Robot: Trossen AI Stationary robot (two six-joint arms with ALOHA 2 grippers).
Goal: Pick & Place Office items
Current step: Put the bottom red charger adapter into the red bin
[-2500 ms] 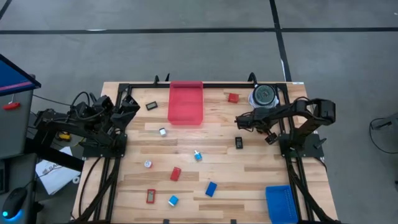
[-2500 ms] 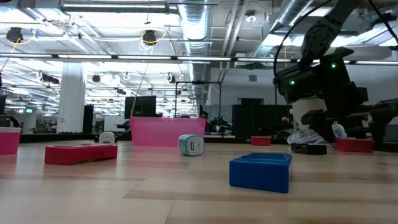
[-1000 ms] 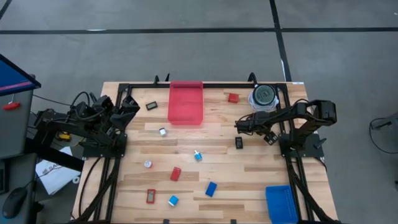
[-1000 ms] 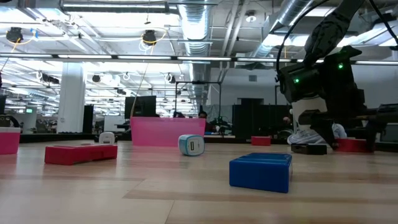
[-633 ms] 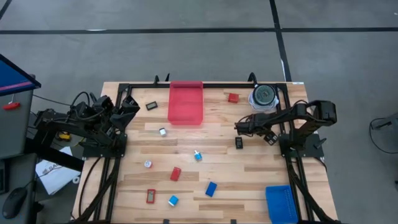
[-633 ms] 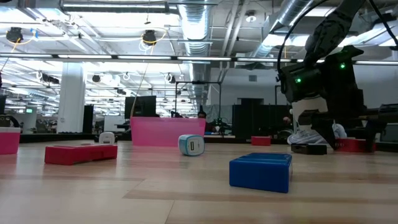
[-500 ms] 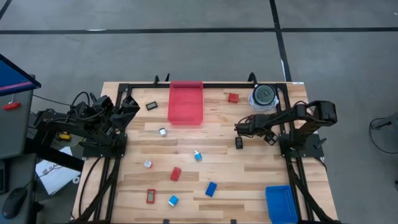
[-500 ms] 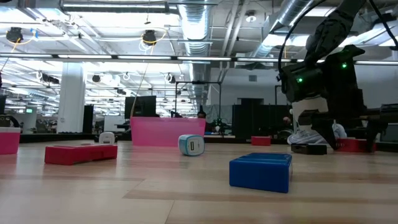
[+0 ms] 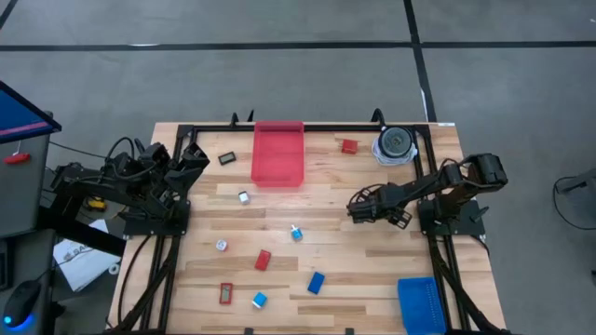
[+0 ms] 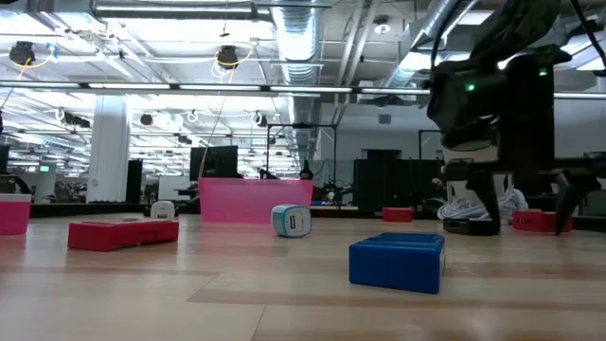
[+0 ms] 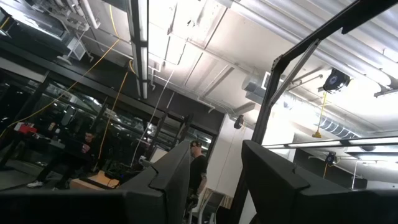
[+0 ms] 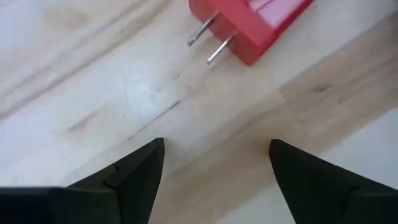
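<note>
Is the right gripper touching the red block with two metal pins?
Apart. The right wrist view shows bare wood between the open right gripper and the red block.

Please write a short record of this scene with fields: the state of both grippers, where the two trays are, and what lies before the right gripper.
left gripper: open, empty, at the table's left edge
right gripper: open, empty, low over bare wood
red tray: top edge in the high view
blue tray: bottom right corner in the high view
ahead of right gripper: red piece with two metal prongs, lying flat
</note>
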